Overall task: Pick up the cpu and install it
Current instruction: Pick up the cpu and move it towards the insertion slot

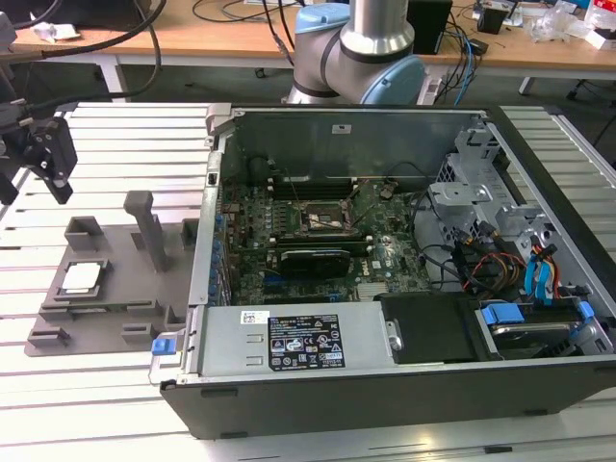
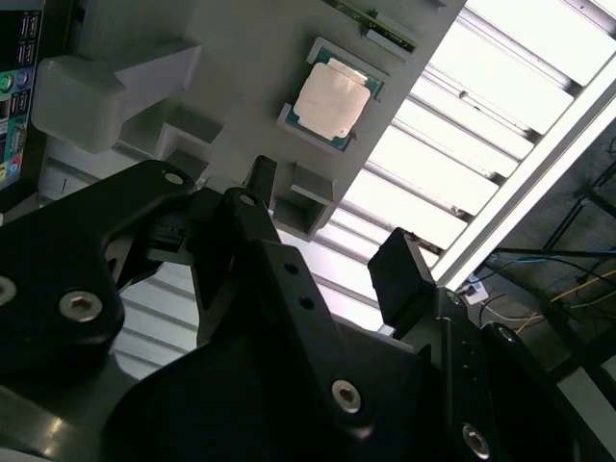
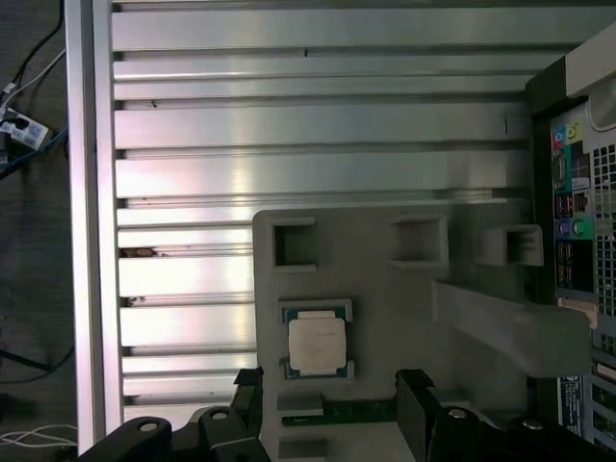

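First wrist view: spread fingers (image 3: 416,406) hover above the cpu (image 3: 317,344).

The cpu (image 3: 317,344) showed a pale silvery top with a thin, dark greenish rim. The tray (image 3: 385,308) was plain matte grey, and the table (image 3: 289,125) was striped in bright aluminium slats. The gripper (image 3: 332,395) was black, the circuit board (image 1: 390,255) green, and the arm (image 1: 361,48) silver and pale blue.

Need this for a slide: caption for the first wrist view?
Open pincer hovers near the cpu, seated in the grey tray.
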